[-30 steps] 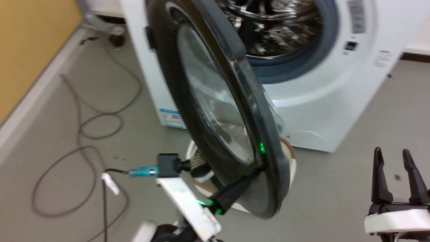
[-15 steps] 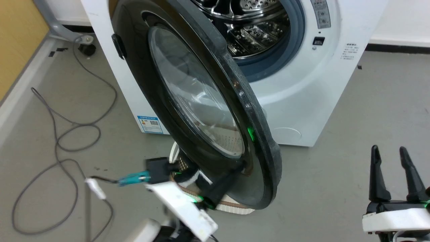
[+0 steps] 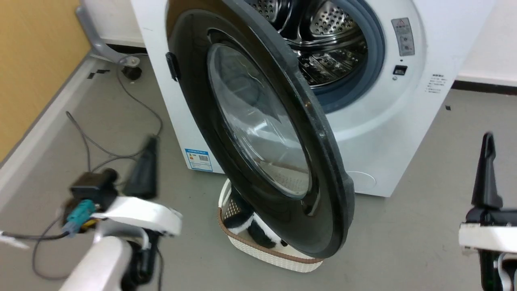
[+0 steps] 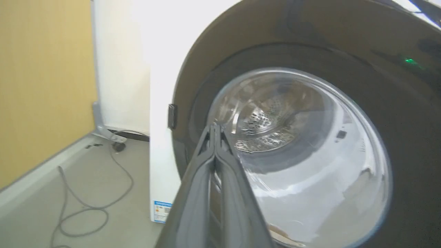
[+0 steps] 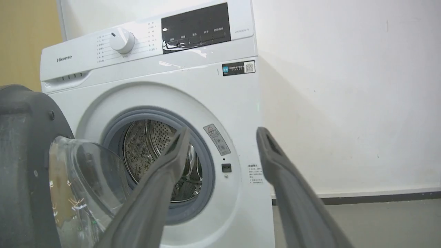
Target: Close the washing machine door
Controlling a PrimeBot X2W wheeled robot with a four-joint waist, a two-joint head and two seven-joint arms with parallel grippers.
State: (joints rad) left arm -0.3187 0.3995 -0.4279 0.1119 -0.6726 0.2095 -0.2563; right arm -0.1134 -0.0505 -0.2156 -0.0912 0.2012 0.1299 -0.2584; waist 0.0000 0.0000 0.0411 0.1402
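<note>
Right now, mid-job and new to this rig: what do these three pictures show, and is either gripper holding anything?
The head view looks down from the robot's head: a white washing machine, its black glass-centred washing machine door standing part open, the steel drum behind. A cream basket sits on the floor under the door; grey cables lie to the left. The left wrist view looks along the left gripper, shut on nothing, aimed at the door's outer face, not touching it. The right wrist view looks along the right gripper, open and empty, facing the machine's front.
</note>
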